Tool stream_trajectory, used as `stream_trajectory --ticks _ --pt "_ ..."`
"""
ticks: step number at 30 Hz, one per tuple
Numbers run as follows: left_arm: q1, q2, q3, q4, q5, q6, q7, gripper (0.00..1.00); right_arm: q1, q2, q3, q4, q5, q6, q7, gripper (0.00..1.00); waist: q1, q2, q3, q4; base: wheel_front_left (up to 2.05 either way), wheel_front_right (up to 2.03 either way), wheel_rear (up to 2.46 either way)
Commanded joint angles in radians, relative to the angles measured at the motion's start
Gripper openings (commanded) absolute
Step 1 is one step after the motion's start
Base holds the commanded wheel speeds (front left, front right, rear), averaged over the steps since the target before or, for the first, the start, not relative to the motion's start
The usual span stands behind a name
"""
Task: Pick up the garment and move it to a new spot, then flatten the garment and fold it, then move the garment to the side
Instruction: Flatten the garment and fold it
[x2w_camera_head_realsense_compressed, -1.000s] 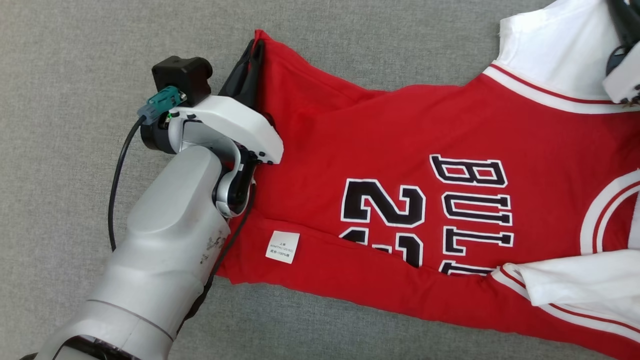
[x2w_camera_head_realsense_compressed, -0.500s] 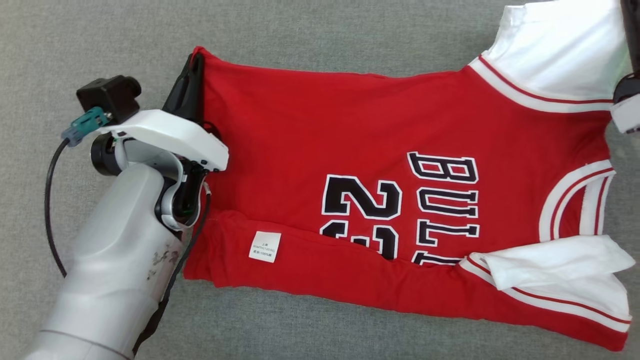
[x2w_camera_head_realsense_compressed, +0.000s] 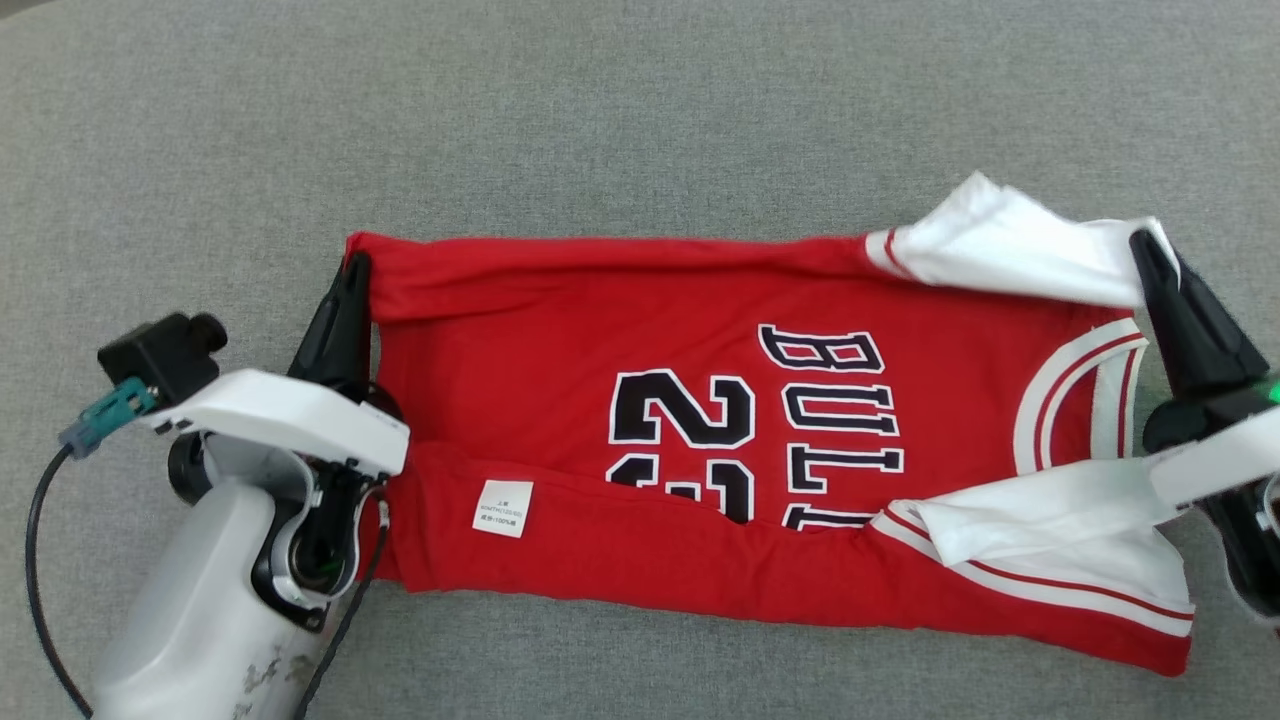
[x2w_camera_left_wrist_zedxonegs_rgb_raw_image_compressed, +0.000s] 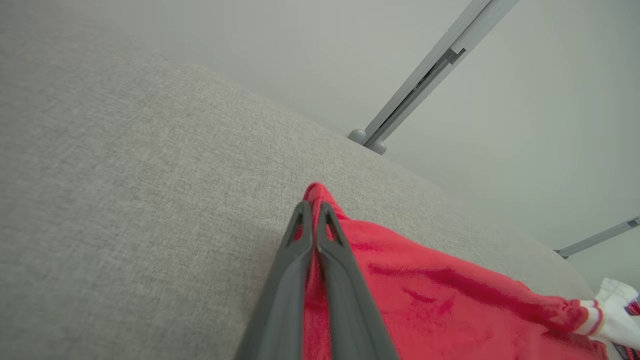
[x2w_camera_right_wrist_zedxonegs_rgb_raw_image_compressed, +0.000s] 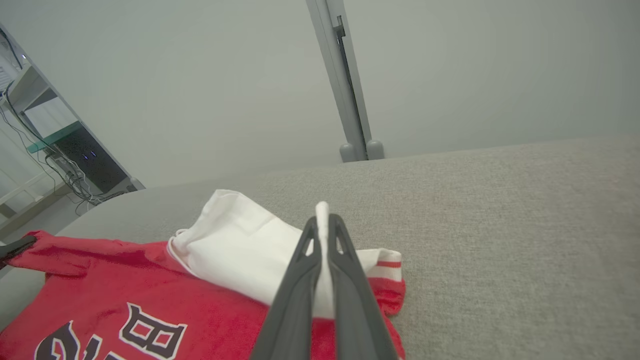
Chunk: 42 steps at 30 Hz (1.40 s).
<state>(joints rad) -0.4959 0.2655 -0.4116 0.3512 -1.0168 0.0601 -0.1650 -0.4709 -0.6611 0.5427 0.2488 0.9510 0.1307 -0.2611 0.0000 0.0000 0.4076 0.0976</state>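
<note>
Two hands grip the red Bulls jersey (x2w_camera_head_realsense_compressed: 560, 330) at opposite ends of its far edge. The left hand (x2w_camera_head_realsense_compressed: 355, 265) has its dark fingers pressed together on the red hem corner. The left wrist view shows the same: fingertips of the left hand (x2w_camera_left_wrist_zedxonegs_rgb_raw_image_compressed: 311, 206) closed, w/ a bit of red cloth (x2w_camera_left_wrist_zedxonegs_rgb_raw_image_compressed: 425, 300) poking out past them. The right hand (x2w_camera_head_realsense_compressed: 1143, 245) is closed on the far white sleeve (x2w_camera_head_realsense_compressed: 1010, 250). In the right wrist view a thin white fold sits clamped btwn the tips of the right hand (x2w_camera_right_wrist_zedxonegs_rgb_raw_image_compressed: 322, 218), w/ the jersey (x2w_camera_right_wrist_zedxonegs_rgb_raw_image_compressed: 100, 285) spread to that view's left.

The jersey lies lengthwise across the grey fabric surface (x2w_camera_head_realsense_compressed: 640, 120), hem at the left, collar & sleeves at the right, the far edge running fairly straight from one hand to the other. The near long edge is folded up over the front, hiding the lower part of the black digits & letters. A small white label (x2w_camera_head_realsense_compressed: 503, 508) shows on that fold. The near white sleeve (x2w_camera_head_realsense_compressed: 1040, 505) lies crumpled on the fold, by the right hand's pale body. A black cable (x2w_camera_head_realsense_compressed: 35, 560) loops beside the left arm. The far edge is raised off the surface where the hands grip it.
</note>
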Motion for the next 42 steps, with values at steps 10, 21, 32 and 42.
stream_trajectory --ticks 10,21,32,42 --pt "0.217 0.062 0.049 -0.142 -0.068 0.064 0.023 0.0 0.322 0.1 -0.137 -0.127 -0.01 0.0 -0.005 0.0 0.0 0.0 -0.039 -0.035 0.0 0.0 0.0" --pt "0.325 0.084 -0.012 -0.124 0.007 0.188 0.044 1.0 0.437 0.147 -0.169 -0.078 -0.046 0.0 0.028 1.0 0.0 0.0 -0.073 -0.049 0.0 0.0 0.0" --pt "0.332 0.05 -0.032 -0.245 0.297 0.316 -0.1 1.0 0.421 0.27 -0.407 -0.156 -0.343 0.0 0.005 1.0 0.0 0.0 -0.111 -0.049 0.0 0.0 0.0" --pt "0.36 -0.048 0.059 -0.357 0.545 0.29 -0.101 1.0 0.487 0.385 -0.517 -0.338 -0.601 0.0 0.097 1.0 0.0 0.0 -0.158 -0.054 0.0 0.0 0.0"
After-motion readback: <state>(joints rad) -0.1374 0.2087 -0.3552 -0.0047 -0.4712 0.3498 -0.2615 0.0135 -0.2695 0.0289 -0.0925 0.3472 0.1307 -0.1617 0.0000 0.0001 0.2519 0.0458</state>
